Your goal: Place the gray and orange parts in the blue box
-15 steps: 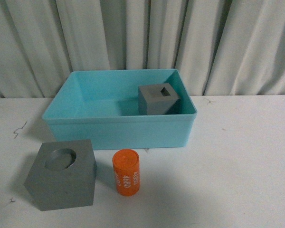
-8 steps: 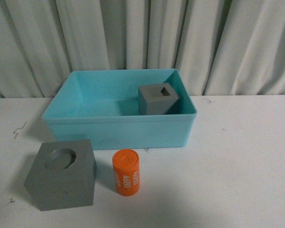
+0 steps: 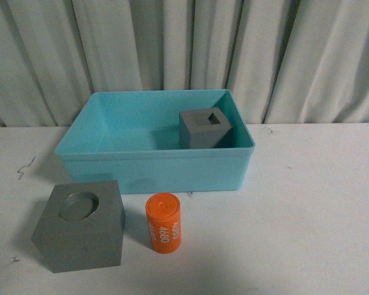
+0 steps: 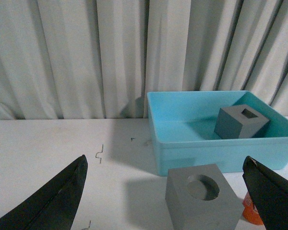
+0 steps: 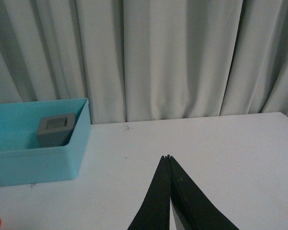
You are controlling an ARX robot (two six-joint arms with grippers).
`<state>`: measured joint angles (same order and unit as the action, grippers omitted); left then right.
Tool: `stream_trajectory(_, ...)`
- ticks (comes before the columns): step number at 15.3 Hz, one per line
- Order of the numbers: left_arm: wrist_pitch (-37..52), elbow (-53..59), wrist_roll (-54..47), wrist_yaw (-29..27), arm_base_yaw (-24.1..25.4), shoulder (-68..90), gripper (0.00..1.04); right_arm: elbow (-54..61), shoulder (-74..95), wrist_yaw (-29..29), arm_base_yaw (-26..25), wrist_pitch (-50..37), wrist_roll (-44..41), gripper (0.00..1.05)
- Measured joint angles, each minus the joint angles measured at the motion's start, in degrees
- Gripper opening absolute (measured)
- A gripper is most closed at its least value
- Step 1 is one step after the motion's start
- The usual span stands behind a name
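Turquoise plastic frames the scene: the blue box [image 3: 154, 173] stands on a white table [image 3: 307, 203] before a pale pleated curtain [image 3: 184, 43]. It already holds the gray square-recess cube [image 3: 206, 129], set upright in one far corner.

The left gripper [image 4: 164, 159] hangs with its dark fingers [image 4: 62, 191] spread wide and holding nothing. Just ahead, framed between them, sits the gray round-recess cube [image 3: 80, 227], with the box beyond it. The orange cylinder [image 3: 163, 222], white numerals on its side, stands upright just beside that cube, outside the box; from the left wrist it is half hidden behind one finger.

The right gripper [image 5: 167, 157] has its fingers pressed together on nothing over bare tabletop. The box lies ahead of it, off to one side and well apart.
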<state>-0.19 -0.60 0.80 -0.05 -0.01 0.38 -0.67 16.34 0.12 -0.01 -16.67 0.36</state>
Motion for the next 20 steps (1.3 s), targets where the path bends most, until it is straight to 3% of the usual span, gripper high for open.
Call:
stream_trajectory(9, 0.00, 0.00, 0.00, 0.00, 0.00, 0.00, 0.98, 0.00, -6.99, 0.00, 0.00, 7.54, 0.00, 0.02)
stream_trajectory(11, -0.02, 0.00, 0.00, -0.04, 0.00, 0.00, 0.98, 0.00, -14.32, -0.11, 0.00, 17.20, -0.02, 0.02)
stream_trajectory(16, 0.00, 0.00, 0.00, 0.02, 0.00, 0.00, 0.98, -0.02, -16.15, -0.11, 0.00, 16.83, -0.07, 0.02)
stream_trajectory(19, 0.00, 0.00, 0.00, 0.02, 0.00, 0.00, 0.98, -0.02, -16.15, -0.09, 0.00, 16.85, -0.07, 0.38)
stream_trajectory(20, 0.00, 0.00, 0.00, 0.02, 0.00, 0.00, 0.98, -0.02, -16.15, -0.09, 0.00, 16.85, -0.07, 0.62)
